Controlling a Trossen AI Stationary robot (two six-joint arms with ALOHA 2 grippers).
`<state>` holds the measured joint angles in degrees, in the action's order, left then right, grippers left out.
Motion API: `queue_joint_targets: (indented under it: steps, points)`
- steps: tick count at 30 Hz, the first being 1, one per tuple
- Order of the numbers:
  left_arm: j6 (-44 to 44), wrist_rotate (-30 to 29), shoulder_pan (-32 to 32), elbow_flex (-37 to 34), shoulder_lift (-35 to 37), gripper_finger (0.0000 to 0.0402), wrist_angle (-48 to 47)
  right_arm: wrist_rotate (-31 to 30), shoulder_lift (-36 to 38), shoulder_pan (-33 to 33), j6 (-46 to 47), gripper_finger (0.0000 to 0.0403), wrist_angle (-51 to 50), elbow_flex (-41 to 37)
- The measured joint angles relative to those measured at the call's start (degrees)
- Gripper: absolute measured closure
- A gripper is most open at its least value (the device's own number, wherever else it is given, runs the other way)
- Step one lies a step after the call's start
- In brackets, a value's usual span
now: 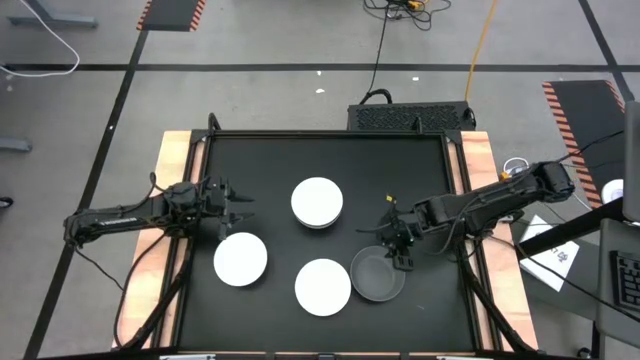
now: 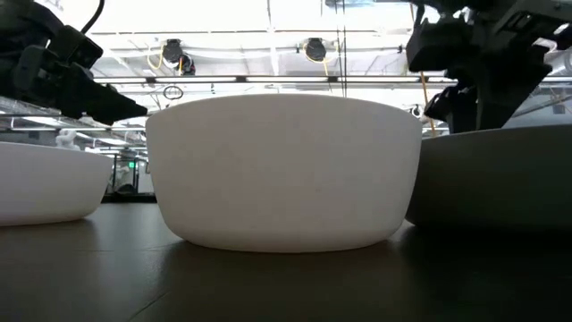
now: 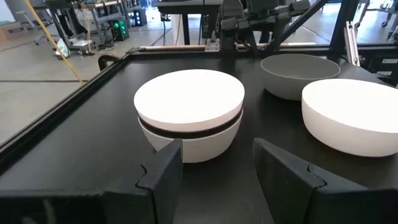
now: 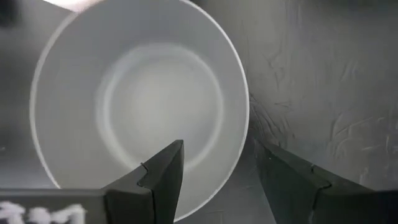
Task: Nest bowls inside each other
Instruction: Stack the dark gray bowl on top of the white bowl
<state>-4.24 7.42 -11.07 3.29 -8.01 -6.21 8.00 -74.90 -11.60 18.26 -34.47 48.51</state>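
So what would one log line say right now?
stack: nested, centre | grey bowl: under open right end effector | left end effector: open, empty

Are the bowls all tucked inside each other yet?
Not yet. One stack is started: a white round bowl sits in a black bowl inside another white one. The right gripper hangs open over the grey bowl's rim. Two single white bowls still wait by the open left gripper.

Grey concrete floor (image 1: pixel 270 40) with black tape lines, red-and-black hazard-striped mats (image 1: pixel 170 12) at the far corners. Yellow cable (image 1: pixel 483 40) and black cables (image 1: pixel 380 45) trailing across it. Black vented box (image 1: pixel 410 116) behind the table. Ceiling lamps (image 2: pixel 313 49) hanging from overhead rails.
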Motion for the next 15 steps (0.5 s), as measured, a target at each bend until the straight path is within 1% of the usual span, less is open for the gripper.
queue_joint_targets:
  steps: [15]
  points:
    - [0.01,0.02,0.01,0.0,-0.24,0.0204,0.02,-0.01,-3.6,0.02,1.65,0.0211,3.0,0.04]
